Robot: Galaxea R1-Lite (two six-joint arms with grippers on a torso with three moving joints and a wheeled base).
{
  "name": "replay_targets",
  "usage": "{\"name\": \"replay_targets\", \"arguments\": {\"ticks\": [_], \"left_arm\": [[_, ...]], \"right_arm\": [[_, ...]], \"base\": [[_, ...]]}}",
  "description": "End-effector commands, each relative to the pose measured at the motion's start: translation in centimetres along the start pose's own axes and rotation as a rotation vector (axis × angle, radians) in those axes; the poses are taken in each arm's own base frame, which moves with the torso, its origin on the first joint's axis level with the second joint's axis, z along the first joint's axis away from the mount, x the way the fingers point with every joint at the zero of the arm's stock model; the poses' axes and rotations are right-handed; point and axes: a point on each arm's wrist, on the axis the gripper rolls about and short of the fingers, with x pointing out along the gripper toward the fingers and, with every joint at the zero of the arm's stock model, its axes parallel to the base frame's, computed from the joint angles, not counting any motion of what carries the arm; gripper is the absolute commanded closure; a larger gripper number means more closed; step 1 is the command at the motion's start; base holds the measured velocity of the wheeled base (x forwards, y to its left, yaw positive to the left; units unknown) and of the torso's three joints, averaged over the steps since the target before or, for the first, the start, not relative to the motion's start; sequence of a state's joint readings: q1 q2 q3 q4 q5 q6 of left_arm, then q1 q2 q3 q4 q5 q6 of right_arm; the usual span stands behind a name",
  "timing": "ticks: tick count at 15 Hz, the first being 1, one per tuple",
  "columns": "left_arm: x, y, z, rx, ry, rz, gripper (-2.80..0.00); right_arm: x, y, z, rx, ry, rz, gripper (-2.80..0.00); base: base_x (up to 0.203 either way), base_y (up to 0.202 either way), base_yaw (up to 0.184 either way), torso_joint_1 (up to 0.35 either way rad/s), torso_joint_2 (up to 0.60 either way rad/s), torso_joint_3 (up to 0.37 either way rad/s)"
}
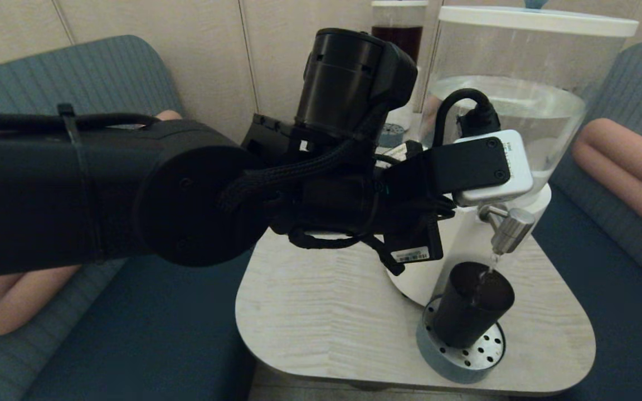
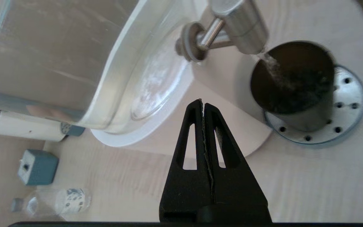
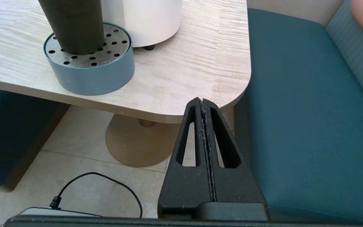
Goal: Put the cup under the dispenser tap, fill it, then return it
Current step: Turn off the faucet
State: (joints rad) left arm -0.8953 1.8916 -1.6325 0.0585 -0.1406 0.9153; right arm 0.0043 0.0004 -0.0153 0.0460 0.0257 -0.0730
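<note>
The dark smoky cup (image 1: 468, 309) stands upright on the perforated drip tray (image 1: 488, 352), directly under the brushed-steel tap (image 1: 512, 228). A thin stream of water (image 2: 274, 67) falls from the tap (image 2: 241, 25) into the cup (image 2: 295, 78). My left gripper (image 2: 203, 104) is shut with nothing in it. It hovers beside the dispenser's white base (image 2: 232, 104), a little away from the cup. In the head view the left arm's wrist (image 1: 410, 184) hides all but the tips of the fingers. My right gripper (image 3: 203, 101) is shut and empty, parked low off the table's corner; the cup (image 3: 74, 25) shows at its far left.
The clear water tank (image 1: 521, 83) towers over the small wooden table (image 1: 326, 312). A slimmer dark-liquid dispenser (image 1: 399, 33) stands behind. A small clear bottle (image 2: 55, 201) and a blue-grey box (image 2: 38, 167) sit on the table. Teal sofa seats (image 3: 301, 126) flank it.
</note>
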Motion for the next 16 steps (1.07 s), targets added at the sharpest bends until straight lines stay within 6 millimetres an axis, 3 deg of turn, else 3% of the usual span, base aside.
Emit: {"name": "replay_targets", "arguments": {"ticks": [1, 7, 16], "left_arm": [[-0.6, -0.1, 0.3, -0.003, -0.035, -0.023, 0.0], [0.3, -1.0, 0.2, -0.097, -0.106, -0.122, 0.0], [2.1, -0.2, 0.5, -0.103, -0.147, -0.112, 0.0]], "right_arm": [[0.0, 0.0, 0.0, -0.001, -0.003, 0.0, 0.0], [0.0, 0.0, 0.0, -0.001, -0.003, 0.0, 0.0], [0.0, 0.0, 0.0, -0.001, -0.003, 0.0, 0.0]], "base": [[0.0, 0.0, 0.0, 0.0, 0.0, 0.0], [0.0, 0.0, 0.0, 0.0, 0.0, 0.0], [0.0, 0.0, 0.0, 0.0, 0.0, 0.0]]}}
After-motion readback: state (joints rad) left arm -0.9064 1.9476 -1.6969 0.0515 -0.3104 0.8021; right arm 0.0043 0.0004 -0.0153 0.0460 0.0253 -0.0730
